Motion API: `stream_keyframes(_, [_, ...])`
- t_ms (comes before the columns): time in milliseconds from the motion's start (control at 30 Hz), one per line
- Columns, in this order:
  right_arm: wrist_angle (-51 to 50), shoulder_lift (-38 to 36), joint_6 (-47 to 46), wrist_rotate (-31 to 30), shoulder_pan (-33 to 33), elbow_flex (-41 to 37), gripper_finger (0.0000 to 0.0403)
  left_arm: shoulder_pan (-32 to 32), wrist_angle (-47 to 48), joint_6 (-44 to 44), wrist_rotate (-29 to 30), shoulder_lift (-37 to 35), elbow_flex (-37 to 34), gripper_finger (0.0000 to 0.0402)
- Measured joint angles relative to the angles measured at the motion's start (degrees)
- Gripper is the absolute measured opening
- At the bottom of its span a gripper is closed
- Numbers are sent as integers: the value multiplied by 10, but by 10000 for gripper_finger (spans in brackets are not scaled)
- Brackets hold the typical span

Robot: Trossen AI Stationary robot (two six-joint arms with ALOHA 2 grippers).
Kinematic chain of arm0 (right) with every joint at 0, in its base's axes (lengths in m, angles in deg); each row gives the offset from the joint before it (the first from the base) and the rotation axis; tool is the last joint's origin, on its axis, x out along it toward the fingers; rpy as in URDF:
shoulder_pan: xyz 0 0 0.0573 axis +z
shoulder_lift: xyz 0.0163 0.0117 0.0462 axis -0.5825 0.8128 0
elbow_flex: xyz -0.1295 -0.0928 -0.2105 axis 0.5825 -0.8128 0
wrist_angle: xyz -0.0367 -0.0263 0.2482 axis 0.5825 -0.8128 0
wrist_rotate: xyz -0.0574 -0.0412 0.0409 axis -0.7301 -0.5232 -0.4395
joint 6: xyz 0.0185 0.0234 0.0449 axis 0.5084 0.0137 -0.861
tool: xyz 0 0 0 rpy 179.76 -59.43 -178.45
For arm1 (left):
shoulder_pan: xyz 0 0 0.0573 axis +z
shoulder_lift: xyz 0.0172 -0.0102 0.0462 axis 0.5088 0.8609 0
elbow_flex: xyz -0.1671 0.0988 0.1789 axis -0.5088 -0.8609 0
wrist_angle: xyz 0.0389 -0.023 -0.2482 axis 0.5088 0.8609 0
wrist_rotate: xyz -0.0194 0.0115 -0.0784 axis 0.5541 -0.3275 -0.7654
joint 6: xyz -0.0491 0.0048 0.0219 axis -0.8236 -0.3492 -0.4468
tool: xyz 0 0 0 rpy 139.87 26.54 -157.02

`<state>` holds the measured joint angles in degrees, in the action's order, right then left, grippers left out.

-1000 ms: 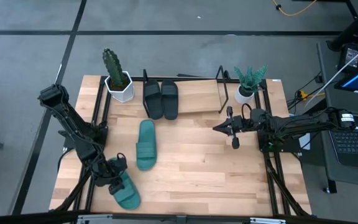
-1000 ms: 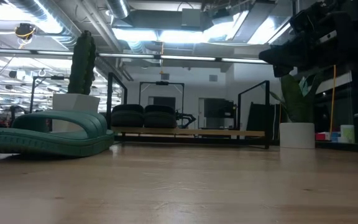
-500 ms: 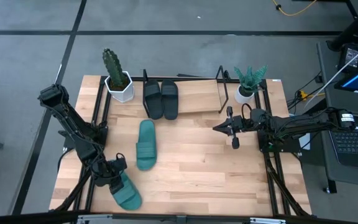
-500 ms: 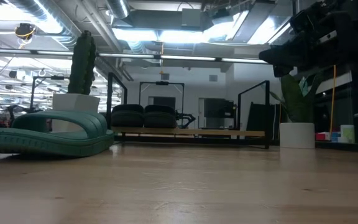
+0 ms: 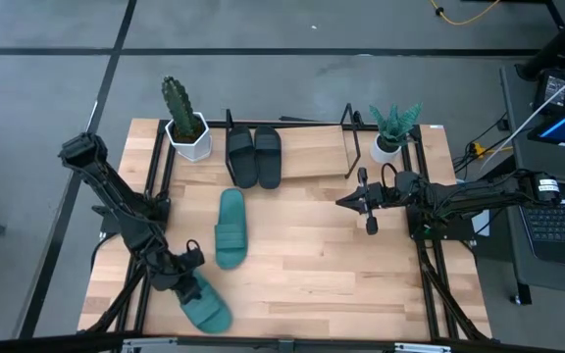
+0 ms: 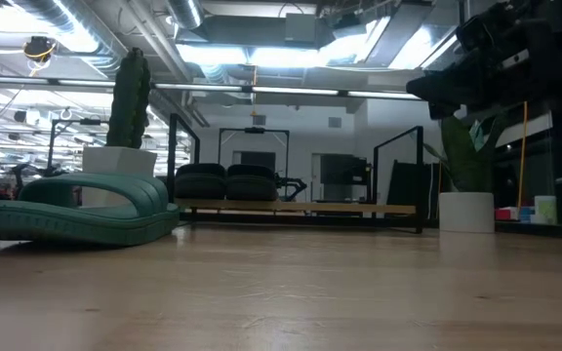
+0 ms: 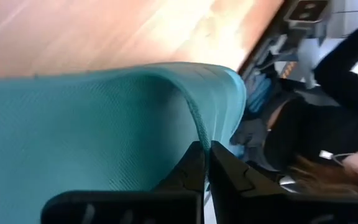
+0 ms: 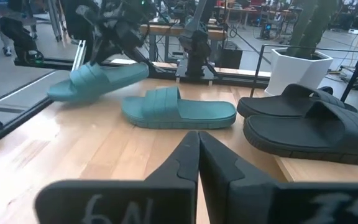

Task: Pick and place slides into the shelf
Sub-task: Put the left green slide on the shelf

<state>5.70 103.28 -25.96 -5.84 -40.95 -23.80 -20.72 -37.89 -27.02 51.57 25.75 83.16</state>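
My left gripper [image 5: 182, 277] is shut on a teal slide [image 5: 206, 306] at the table's near left corner; the right wrist view shows this slide [image 8: 95, 78] tilted, one end raised. A second teal slide [image 5: 230, 227] lies flat on its sole at mid-table. Two black slides [image 5: 253, 155] sit side by side on the shelf's wooden board [image 5: 312, 157] at the far edge. My right gripper [image 5: 343, 203] hovers shut and empty on the table's right side, pointing left. My left gripper pinches the edge of the teal slide's wide strap [image 7: 194, 127] between its two fingers, coming from above and slanting down. The slide sits tilted in the hold, one end [image 8: 143, 68] raised. Whether the lower end [image 8: 53, 94] still rests on the table I cannot tell.
A cactus in a white pot [image 5: 186, 132] stands at the shelf's left end and a leafy plant in a white pot [image 5: 390, 137] at its right end. Bare board lies to the right of the black slides. Black frame rods run along both table sides.
The teal slide in my left gripper has turned about a little: its near end has swung toward the table's right edge. The other slides and my right gripper have stayed where they were.
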Motion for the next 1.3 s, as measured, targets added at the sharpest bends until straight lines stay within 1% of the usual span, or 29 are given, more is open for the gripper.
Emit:
stream_keyframes(133, [0, 0, 17, 0, 0, 0, 12, 14, 4, 27, 4, 0, 24, 1])
stream_keyframes(233, [7, 0, 26, 0, 1, 0, 12, 28, 12, 80, 43, 0, 43, 1])
stream_keyframes(367, [25, 0, 82, -3, 32, 0, 12, 63, 13, 137, 89, 0, 70, 0])
stream_keyframes(433, [33, 0, 105, -15, 51, 2, 12, 85, 13, 170, 110, 0, 84, 0])
stream_keyframes(500, [30, 0, 117, -32, 69, 8, 12, 111, 12, 209, 121, 0, 96, 0])
stream_keyframes(567, [22, 0, 138, -36, 85, 20, 12, 139, 11, 240, 131, -1, 101, 0])
stream_keyframes(633, [-4, 0, 151, -37, 98, 34, 12, 171, 14, 261, 133, -1, 101, 0])
stream_keyframes(700, [-40, 0, 154, -53, 110, 51, 12, 204, 15, 274, 134, 1, 101, 0])
stream_keyframes(867, [-165, 14, 180, -145, 151, 99, 12, 278, 13, 308, 134, 10, 101, 0])
stream_keyframes(967, [-192, 38, 191, -169, 175, 131, 12, 319, 14, 327, 117, 15, 101, 0])
stream_keyframes(1100, [-234, 81, 229, -179, 192, 172, 12, 359, 9, 329, 89, 18, 101, 0])
stream_keyframes(1300, [-253, 168, 266, -249, 205, 230, 12, 388, 5, 330, 71, 18, 101, 0])
